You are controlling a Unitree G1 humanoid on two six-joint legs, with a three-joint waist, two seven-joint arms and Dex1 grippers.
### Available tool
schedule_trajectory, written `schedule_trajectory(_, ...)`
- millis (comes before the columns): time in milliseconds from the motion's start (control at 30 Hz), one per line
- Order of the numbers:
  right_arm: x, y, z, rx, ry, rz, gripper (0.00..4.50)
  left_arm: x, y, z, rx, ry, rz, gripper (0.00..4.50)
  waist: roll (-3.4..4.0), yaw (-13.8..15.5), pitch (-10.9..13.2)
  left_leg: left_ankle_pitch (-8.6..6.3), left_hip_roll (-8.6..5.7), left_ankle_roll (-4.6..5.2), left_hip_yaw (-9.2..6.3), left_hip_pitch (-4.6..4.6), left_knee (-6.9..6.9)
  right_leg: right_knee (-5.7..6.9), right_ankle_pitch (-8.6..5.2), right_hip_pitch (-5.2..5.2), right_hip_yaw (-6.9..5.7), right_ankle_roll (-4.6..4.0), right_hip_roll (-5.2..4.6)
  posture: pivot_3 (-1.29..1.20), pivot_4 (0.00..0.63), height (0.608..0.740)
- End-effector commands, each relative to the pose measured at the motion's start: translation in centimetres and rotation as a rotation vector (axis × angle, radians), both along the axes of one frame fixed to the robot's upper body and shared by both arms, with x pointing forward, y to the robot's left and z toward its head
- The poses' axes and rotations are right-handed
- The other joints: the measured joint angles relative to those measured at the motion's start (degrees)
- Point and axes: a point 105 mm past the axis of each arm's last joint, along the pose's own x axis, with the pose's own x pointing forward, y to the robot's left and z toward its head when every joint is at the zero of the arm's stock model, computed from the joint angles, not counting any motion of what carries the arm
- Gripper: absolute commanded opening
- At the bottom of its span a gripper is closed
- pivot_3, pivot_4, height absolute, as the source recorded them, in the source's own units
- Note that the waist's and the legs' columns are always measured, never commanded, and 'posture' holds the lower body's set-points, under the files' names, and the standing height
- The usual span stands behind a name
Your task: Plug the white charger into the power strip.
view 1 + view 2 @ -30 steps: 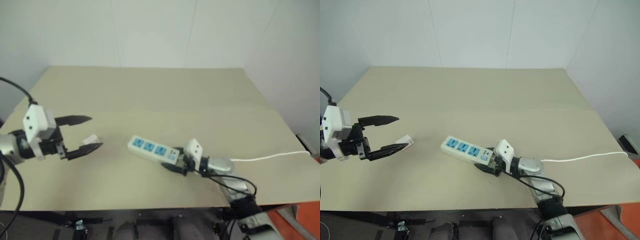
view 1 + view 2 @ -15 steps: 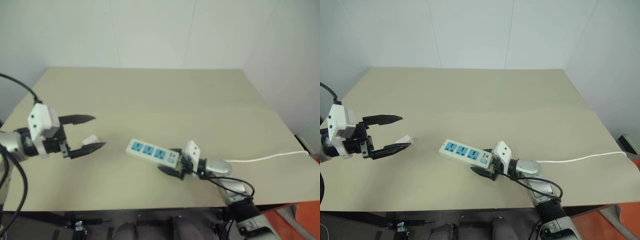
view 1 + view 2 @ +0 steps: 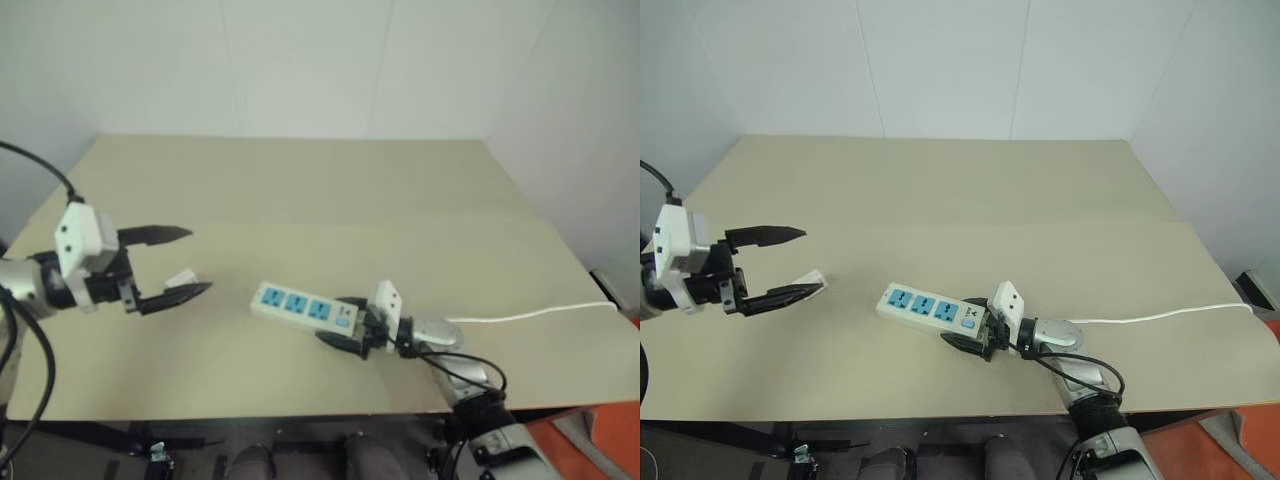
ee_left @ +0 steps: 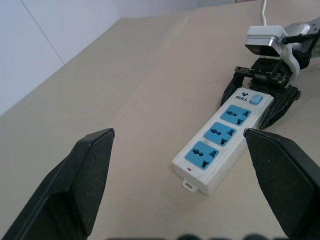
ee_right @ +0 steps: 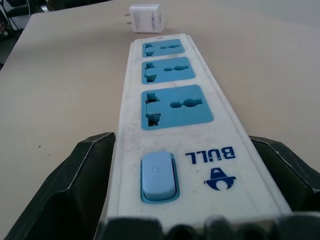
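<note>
Our left pincer (image 3: 780,268) hangs spread wide with the white charger (image 3: 808,281) lying on the table (image 3: 970,190) just past its lower fingertip. Our right pincer (image 3: 962,331) pinches the switch end of the power strip (image 3: 925,308), whose long axis points toward the charger, so the left arm is nearer.

A beige tabletop (image 3: 970,190) spans the scene. White wall panels (image 3: 940,65) rise behind it at twelve o'clock; orange floor (image 3: 1240,440) shows at five.
</note>
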Motion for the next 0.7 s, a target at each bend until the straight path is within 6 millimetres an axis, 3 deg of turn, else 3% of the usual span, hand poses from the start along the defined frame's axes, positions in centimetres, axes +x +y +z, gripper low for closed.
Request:
schedule_trajectory(33, -0.4, -0.5, -2.8, -0.096, 0.048, 0.008, 4.45, -0.2, -0.1, 1.0, 0.017, -0.036, -0.008, 4.5, -0.08, 0.0, -0.1, 0.0, 0.0, 0.0, 0.0, 0.03, 0.0, 0.0, 0.0, 0.03, 0.0, -0.01, 0.0, 0.0, 0.15, 0.74)
schedule_trajectory(267, -0.4, -0.6, -3.9, -0.131, 0.066, 0.03, 4.45, -0.3, -0.1, 0.9, 0.023, -0.035, -0.009, 4.5, -0.37, 0.0, -0.4, 0.0, 0.02, 0.0, 0.02, 0.28, 0.0, 0.0, -0.02, 0.21, 0.03, -0.03, -0.01, 0.0, 0.15, 0.74)
schedule_trajectory(433, -0.7, -0.4, -4.1, -0.125, 0.078, 0.051, 3.43, -0.3, -0.1, 1.0, 0.025, -0.034, -0.011, 4.5, -0.62, 0.1, -0.6, 0.0, 0.03, 0.0, 0.03, 0.3, 0.0, -0.01, -0.04, 0.21, 0.03, -0.06, -0.02, 0.0, 0.15, 0.74)
schedule_trajectory(700, -0.7, 0.2, -3.3, -0.107, 0.037, 0.072, 3.43, -0.1, -0.2, 1.2, 0.027, -0.031, -0.024, 4.5, -0.63, 0.1, -0.6, -0.01, 0.04, -0.01, 0.07, 0.29, -0.05, -0.01, -0.05, 0.18, 0.03, -0.09, -0.04, 0.0, 0.15, 0.74)
